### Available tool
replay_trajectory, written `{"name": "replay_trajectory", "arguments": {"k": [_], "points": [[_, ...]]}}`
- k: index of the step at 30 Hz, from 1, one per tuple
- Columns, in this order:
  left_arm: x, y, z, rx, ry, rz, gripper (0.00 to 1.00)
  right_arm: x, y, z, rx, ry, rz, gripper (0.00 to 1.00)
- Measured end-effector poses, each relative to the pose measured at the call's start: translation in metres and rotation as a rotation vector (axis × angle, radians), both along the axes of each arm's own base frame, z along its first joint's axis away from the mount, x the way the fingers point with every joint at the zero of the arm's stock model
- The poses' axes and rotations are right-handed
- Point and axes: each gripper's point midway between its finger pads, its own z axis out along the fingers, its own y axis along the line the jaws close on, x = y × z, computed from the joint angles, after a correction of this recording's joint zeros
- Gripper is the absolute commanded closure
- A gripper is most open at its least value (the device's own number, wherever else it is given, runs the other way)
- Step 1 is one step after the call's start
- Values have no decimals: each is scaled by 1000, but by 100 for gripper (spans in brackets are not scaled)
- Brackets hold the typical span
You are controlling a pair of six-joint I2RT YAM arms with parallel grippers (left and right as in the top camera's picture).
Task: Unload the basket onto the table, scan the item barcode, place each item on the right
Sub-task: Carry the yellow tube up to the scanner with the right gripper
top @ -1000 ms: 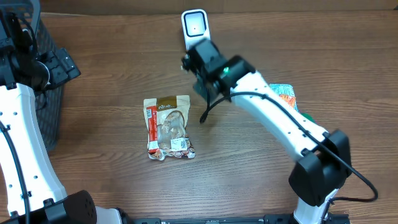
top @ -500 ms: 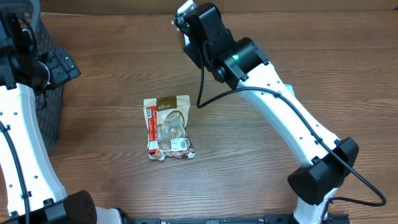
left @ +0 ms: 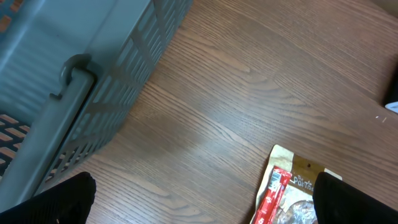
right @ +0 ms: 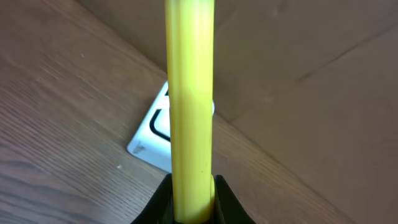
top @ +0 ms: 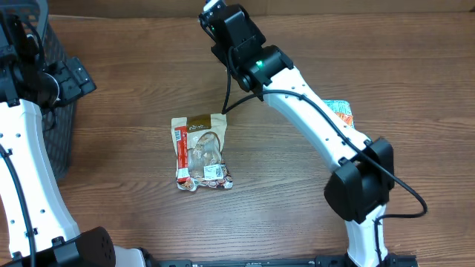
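The item, a clear snack pouch with a brown header and a red strip, lies flat mid-table; its top corner shows in the left wrist view. My right gripper is at the table's far edge, shut on an upright yellow handle that fills the space between its fingers. A small white tip sticks out past the wrist. What the handle belongs to is hidden. A white rounded plate lies on the wood behind the handle. My left gripper hovers open at the left, nothing between its fingers.
A dark slatted basket stands at the left edge, close under my left arm. An orange and green packet lies at the right behind the right arm. A thin black cable hangs from the right arm near the pouch. A cardboard wall backs the table.
My right arm has swung back and left toward the table's far edge, lifting its wrist over the white thing that stood there. The pouch and the left arm have not moved.
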Motion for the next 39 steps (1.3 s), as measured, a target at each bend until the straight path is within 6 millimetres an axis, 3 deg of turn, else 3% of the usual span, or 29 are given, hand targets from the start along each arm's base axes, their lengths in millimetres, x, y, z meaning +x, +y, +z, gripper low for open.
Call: {"name": "replay_trajectory", "arguments": {"k": [6, 13, 22, 36, 39], "points": [[0, 0, 0, 0, 0, 0, 0, 13, -15, -18, -16, 21, -34, 96], [0, 0, 0, 0, 0, 0, 0, 29, -27, -54, -45, 60, -68, 96], [0, 0, 0, 0, 0, 0, 0, 40, -22, -99, -66, 88, -72, 96], [0, 0, 0, 0, 0, 0, 0, 66, -15, -81, 17, -42, -85, 96], [0, 0, 0, 0, 0, 0, 0, 69, -20, -87, 5, -45, -105, 96]]}}
